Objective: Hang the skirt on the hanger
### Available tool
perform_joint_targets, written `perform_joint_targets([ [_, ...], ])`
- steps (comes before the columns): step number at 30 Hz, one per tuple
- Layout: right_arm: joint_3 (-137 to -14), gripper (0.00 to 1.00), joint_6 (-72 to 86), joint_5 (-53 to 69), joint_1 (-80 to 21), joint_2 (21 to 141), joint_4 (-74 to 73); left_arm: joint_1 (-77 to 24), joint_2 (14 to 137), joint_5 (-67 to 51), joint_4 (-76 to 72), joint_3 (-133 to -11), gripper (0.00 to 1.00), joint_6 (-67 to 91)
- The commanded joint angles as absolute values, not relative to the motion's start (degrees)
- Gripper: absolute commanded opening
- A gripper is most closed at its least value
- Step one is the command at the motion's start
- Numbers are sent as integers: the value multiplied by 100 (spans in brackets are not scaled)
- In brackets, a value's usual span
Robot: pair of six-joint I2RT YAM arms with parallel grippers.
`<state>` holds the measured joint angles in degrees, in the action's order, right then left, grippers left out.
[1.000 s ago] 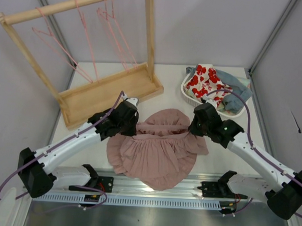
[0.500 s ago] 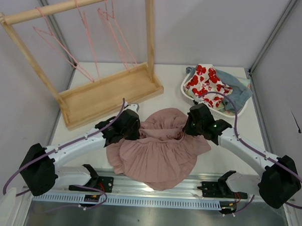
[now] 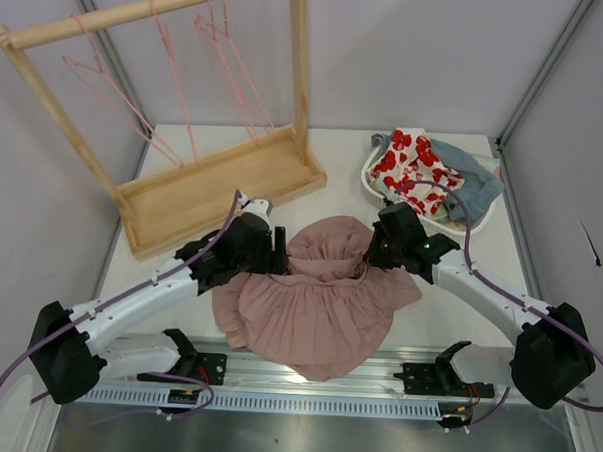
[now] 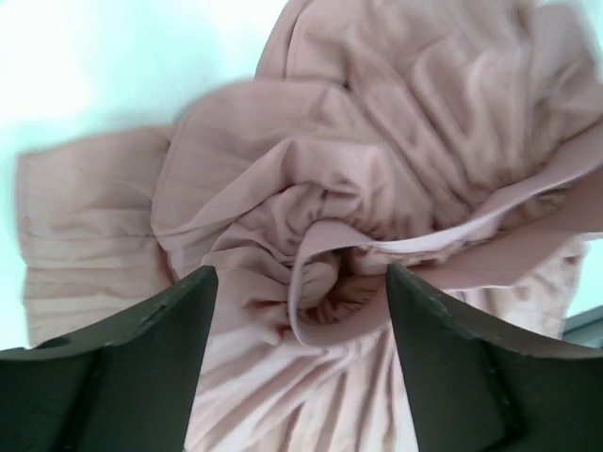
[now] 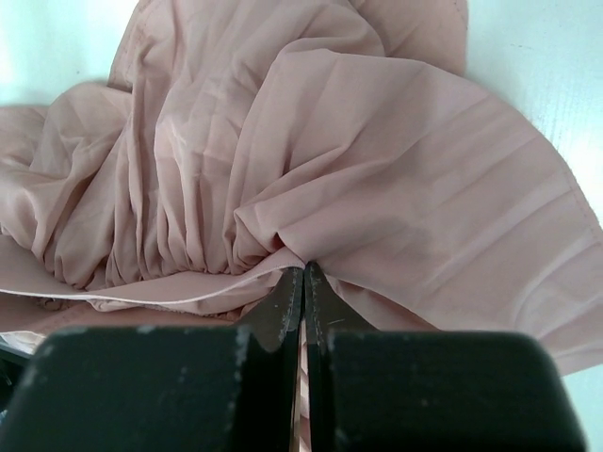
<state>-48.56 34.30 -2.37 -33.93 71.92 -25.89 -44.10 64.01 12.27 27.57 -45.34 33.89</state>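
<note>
Clearly the skirt (image 3: 313,297) is a light, limp thing. It lies in a crumpled heap at the middle of the worktop's (image 3: 460,263) near edge, its fine pleats fanned out toward that edge and its gathered waist bunched up on the far side. Such thin, matte, dusty-pink cloth has no stiffness of its own. It will likely sag, fold and slide wherever it is not held, so one pinch would lift only a drooping bundle.

The waistband (image 4: 339,240), a smoother and firmer-looking strip that curls above the gathers, looks the soundest place to take hold, best at two points well apart.

The right hand (image 5: 302,273) is closed, with a fold of the waist pinched between its flat dark fingers. The left hand (image 4: 297,278) stands open just over the curled waistband, gripping nothing.

The hanger (image 3: 117,93), a thin, stiff pink wire triangle, hangs among its like on the wooden rack (image 3: 214,177) at the far left corner, well apart from the skirt.
</note>
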Motion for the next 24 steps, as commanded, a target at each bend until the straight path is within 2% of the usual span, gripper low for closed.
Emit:
perform_joint_targets([
  [1,-5290,0,3445,-378,-3375,7329,-2943,-4386,6030,1371,3215,-5333,79,2998],
  [3,-5422,0,3463,-378,-3375,7391,-3058,-4386,5881,1380,3462,-5571,87,2769],
  [6,-5405,0,3507,-308,-3384,7409,-3015,-4377,5731,1546,3962,-6186,93,2637],
  [15,-5230,0,3639,-439,-3515,7093,-2997,-3903,5651,2899,5773,-8822,92,2768],
  [20,-5098,0,3761,-571,-3603,6873,-2962,-3692,5950,5069,6609,-10114,97,3006],
  [24,-5010,0,3893,-580,-3656,6698,-2839,-2507,6117,4677,5997,-10283,98,2462],
])
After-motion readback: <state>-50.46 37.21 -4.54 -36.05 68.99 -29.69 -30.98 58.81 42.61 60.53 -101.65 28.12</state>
